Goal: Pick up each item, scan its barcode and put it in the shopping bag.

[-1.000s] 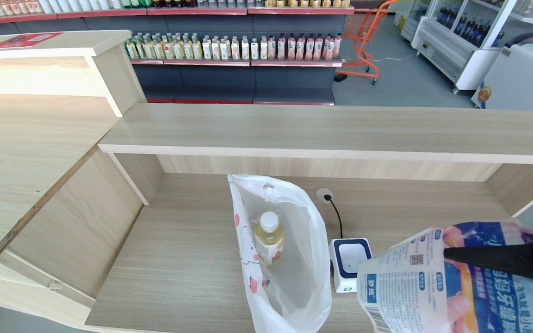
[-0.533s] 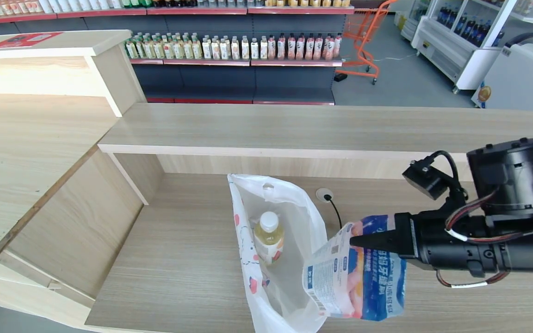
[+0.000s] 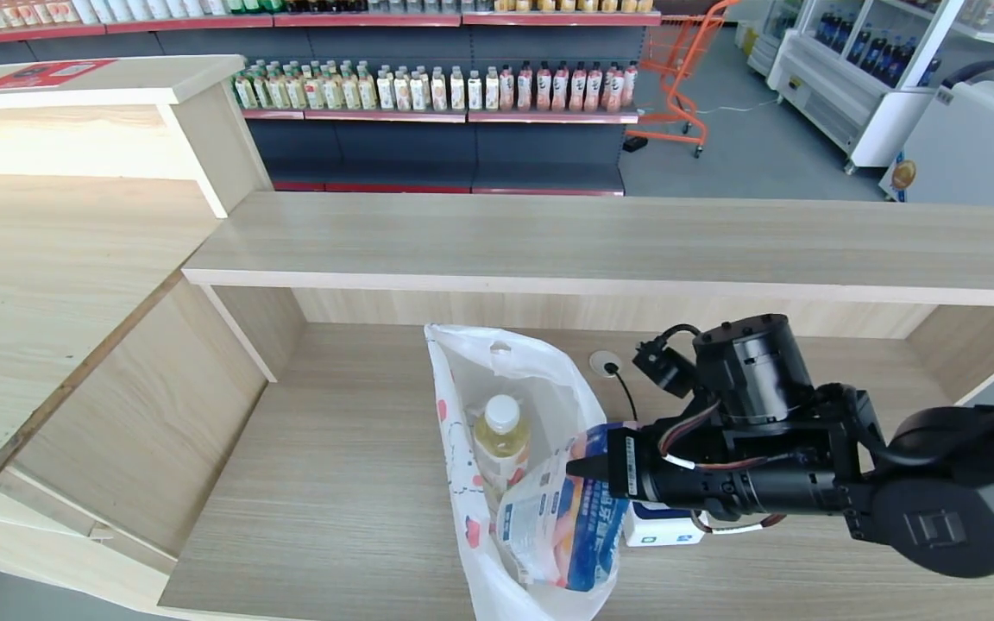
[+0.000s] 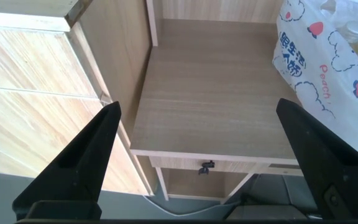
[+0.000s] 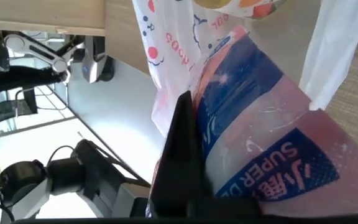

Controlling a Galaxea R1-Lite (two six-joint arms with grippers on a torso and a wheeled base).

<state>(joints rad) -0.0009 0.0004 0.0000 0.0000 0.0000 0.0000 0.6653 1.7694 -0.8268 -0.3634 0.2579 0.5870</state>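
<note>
Wood counter (image 3: pixel 333 483): right gripper (image 3: pixel 576 470) clamped on blue packet (image 3: pixel 562 528), packet partly inside shopping bag (image 3: pixel 461 405) next to bottle (image 3: pixel 501 435); left gripper (image 4: pixel 197 106) spread wide

The counter (image 3: pixel 350 483) is pale wood-grain board with a smooth matt face. The shopping bag (image 3: pixel 452 431) is thin, crinkled, half-clear white plastic film, and the packet (image 3: pixel 562 526) is glossy blue plastic that catches the light. The bottle (image 3: pixel 501 442) is clear plastic with a matt white cap, and the right gripper (image 3: pixel 577 468) is matt black.
</note>
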